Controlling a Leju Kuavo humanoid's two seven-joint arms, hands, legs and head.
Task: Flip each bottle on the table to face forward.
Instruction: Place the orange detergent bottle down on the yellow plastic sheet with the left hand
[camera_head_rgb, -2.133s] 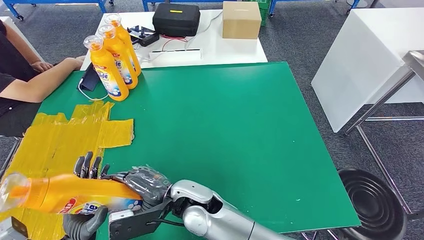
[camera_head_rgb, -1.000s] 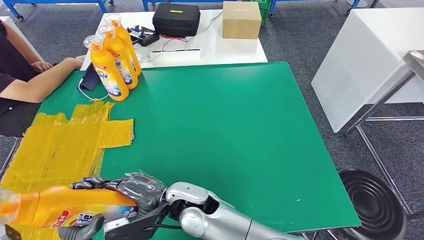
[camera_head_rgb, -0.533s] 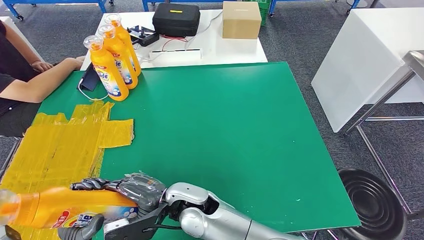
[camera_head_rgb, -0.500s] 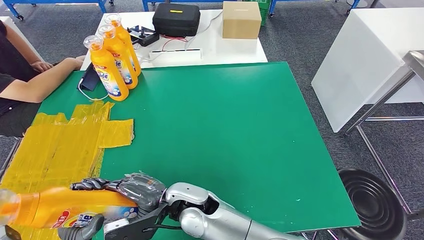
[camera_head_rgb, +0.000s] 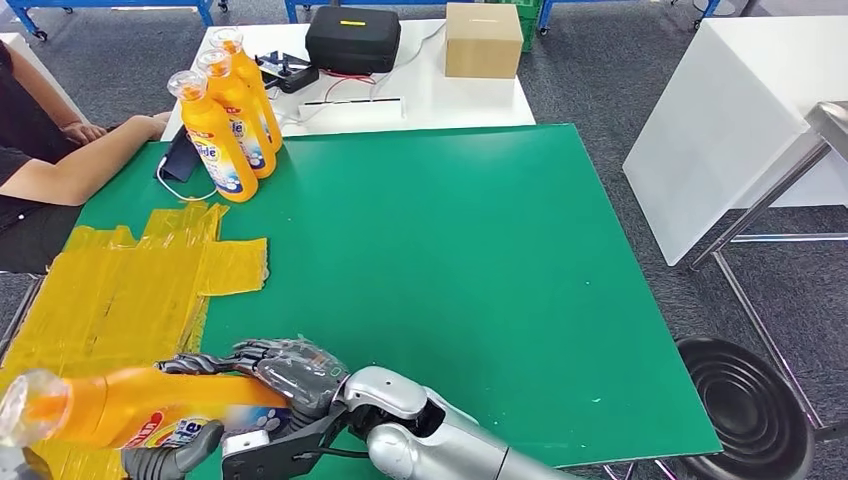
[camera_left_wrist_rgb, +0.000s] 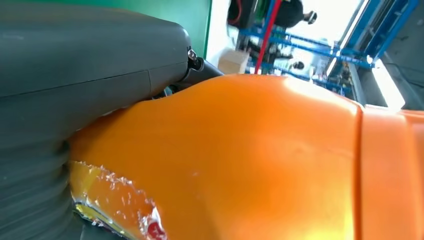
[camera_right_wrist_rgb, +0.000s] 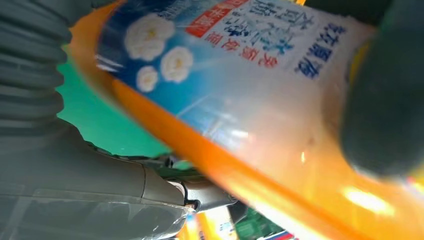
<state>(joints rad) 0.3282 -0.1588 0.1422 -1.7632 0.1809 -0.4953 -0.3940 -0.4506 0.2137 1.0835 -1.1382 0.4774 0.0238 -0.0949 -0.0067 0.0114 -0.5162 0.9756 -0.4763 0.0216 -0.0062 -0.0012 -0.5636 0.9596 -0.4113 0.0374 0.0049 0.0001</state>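
An orange bottle (camera_head_rgb: 130, 410) with a blue and white label lies almost level above the near left corner of the green table (camera_head_rgb: 450, 250), cap end pointing left. My right hand (camera_head_rgb: 285, 370) is letting go of its base end, fingers over the top and thumb underneath. The right wrist view shows the label (camera_right_wrist_rgb: 240, 75) close up beside my right hand (camera_right_wrist_rgb: 50, 150). In the left wrist view my left hand (camera_left_wrist_rgb: 75, 75) presses against the bottle's shoulder (camera_left_wrist_rgb: 250, 160). Three more orange bottles (camera_head_rgb: 228, 115) stand upright in a row at the far left corner.
Yellow tape sheets (camera_head_rgb: 130, 280) cover the table's left side. A person's arm (camera_head_rgb: 80, 160) rests at the far left edge beside a dark phone (camera_head_rgb: 180, 155). Behind the green table, a white table carries a black case (camera_head_rgb: 352, 38) and a cardboard box (camera_head_rgb: 483, 40).
My right hand's fingers have begun to open over the top of the bottle. The bottle has shifted slightly right and its cap end has lifted a little.
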